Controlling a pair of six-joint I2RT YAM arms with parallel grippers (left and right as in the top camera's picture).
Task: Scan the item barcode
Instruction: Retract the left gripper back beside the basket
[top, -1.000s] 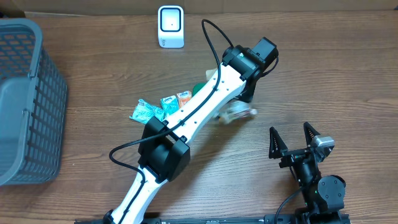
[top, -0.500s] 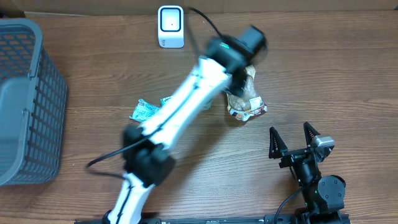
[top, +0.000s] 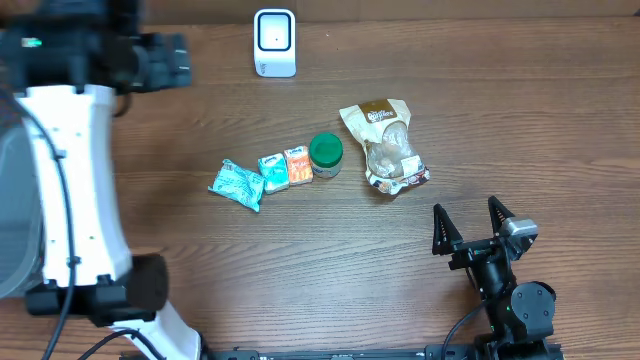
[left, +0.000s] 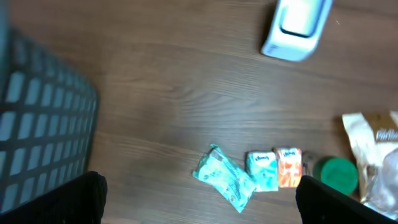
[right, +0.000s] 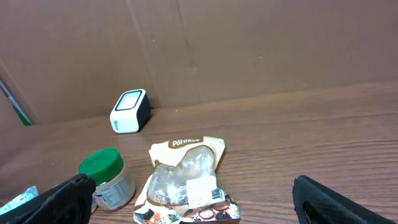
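A brown-and-clear snack bag (top: 385, 145) lies flat on the table right of centre, held by nothing. In the right wrist view the bag (right: 186, 180) shows a white label with a barcode (right: 217, 194) facing up. The white scanner (top: 274, 42) stands at the back edge. My left gripper (top: 170, 60) hangs open high over the back left, far from the bag; in its own view the fingers (left: 87, 199) are wide apart with nothing between them. My right gripper (top: 468, 225) stands open near the front right, pointing at the bag.
A green-lidded jar (top: 325, 153), an orange packet (top: 297, 165) and two teal packets (top: 237, 183) lie in a row left of the bag. A grey basket (left: 37, 124) stands at the far left, mostly hidden overhead by the left arm.
The left gripper opened and let go of the snack bag, which now lies on the table. The left arm swung away to the back left. The right arm has not moved.
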